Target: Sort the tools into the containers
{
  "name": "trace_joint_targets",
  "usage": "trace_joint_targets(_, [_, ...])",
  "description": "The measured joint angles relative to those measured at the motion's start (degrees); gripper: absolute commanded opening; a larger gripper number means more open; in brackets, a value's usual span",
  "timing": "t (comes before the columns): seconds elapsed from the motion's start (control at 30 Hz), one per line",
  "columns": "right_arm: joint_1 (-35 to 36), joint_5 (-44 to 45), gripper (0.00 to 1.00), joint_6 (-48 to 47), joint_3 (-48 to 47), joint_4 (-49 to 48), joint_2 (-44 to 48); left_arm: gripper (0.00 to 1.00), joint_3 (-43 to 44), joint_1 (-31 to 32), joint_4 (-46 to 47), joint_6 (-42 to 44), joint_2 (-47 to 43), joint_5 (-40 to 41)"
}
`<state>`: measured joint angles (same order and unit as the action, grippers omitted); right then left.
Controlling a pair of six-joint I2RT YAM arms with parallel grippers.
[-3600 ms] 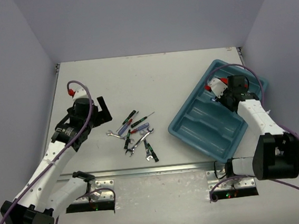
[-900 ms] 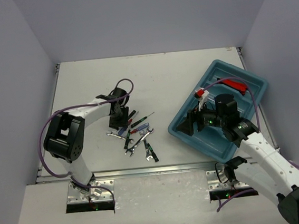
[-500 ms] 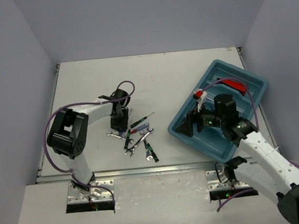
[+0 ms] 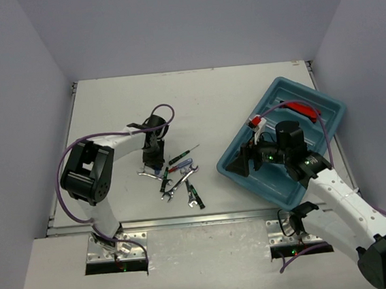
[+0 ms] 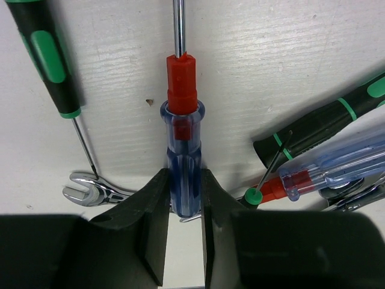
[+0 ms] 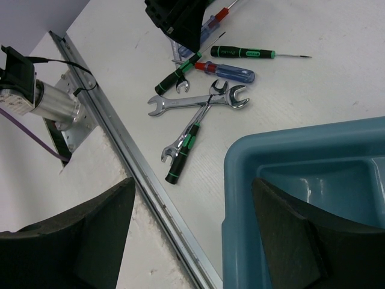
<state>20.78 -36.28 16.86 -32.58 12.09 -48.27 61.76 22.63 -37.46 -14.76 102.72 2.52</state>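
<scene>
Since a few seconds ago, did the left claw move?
Yes. The left gripper slid right, from well left of the tool pile onto it, and its fingers now hug the blue-handled screwdriver.

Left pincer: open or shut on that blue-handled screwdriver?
Shut on it: the left pincer has both fingers pressed against the blue-handled screwdriver, which lies flat on the table.

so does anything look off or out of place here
nothing damaged or spilled. the teal tray sits skewed to the table edges, and the silver wrenches lie crossed with a green-black screwdriver tangled among them
</scene>
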Motion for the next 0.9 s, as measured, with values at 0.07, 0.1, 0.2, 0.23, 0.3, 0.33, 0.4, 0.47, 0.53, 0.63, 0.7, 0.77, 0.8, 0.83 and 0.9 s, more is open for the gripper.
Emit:
trace_joint_targets(0.07, [0.00,-0.06,0.77,0.00,0.00,0.01,-0.29,0.00,0.00,0.09,0.00,-0.04,-0.53,0.04])
trace_joint_targets(0.1, [0.00,-0.16,0.77,0.00,0.00,-0.02,-0.42,0.00,0.00,0.17,-0.05,-0.05,-1.15,0.04])
trace_joint_targets(0.2, [0.00,-0.37,0.78,0.07,0.00,-0.08,-0.84,0.00,0.04,0.32,0.09,-0.07,-4.20,0.16])
trace_joint_targets(0.23, [0.00,-0.52,0.78,0.14,0.00,-0.13,-1.08,0.00,0.08,0.33,0.17,-0.08,-5.33,0.26])
trace_joint_targets(0.3, [0.00,-1.02,0.78,0.52,0.00,-0.30,-1.73,0.00,0.31,0.33,0.29,-0.12,-7.33,0.60])
trace_joint_targets(0.33, [0.00,-1.27,0.78,0.73,0.00,-0.42,-2.06,0.00,0.47,0.33,0.34,-0.13,-8.30,0.79])
trace_joint_targets(0.4, [0.00,-1.75,0.79,1.88,0.00,-1.26,-2.63,0.00,0.74,0.33,0.47,-0.25,-10.22,0.85])
trace_joint_targets(0.47, [0.00,-2.15,0.80,2.94,0.00,-2.46,-3.14,0.00,0.83,0.33,0.48,-0.33,-12.07,0.80])
trace_joint_targets(0.53, [0.00,-3.18,0.85,5.43,0.19,-5.14,-3.98,0.00,0.83,0.33,1.09,-0.50,-14.80,-0.70])
trace_joint_targets(0.63, [0.02,-5.45,0.94,10.51,0.44,-12.15,-7.10,0.00,0.34,0.33,4.27,-1.40,-20.26,-5.84])
trace_joint_targets(0.7, [0.66,-6.67,0.96,13.42,0.29,-16.50,-10.26,0.00,-1.44,0.44,9.31,-2.91,-24.72,-11.81])
trace_joint_targets(0.77, [1.84,-7.05,0.96,16.39,-0.09,-19.87,-13.50,0.00,-3.57,0.64,14.79,-5.04,-28.20,-17.71])
trace_joint_targets(0.8, [2.57,-6.85,0.96,17.85,-0.44,-21.29,-14.95,0.00,-5.08,0.74,18.36,-6.33,-29.38,-20.95])
trace_joint_targets(0.83, [3.35,-6.43,0.95,19.04,-0.83,-22.76,-16.07,0.00,-6.17,0.84,20.69,-7.19,-29.95,-23.03])
trace_joint_targets(0.9, [4.37,-5.13,0.93,21.52,-1.79,-25.09,-17.59,0.00,-9.38,1.42,27.12,-10.14,-30.52,-29.16])
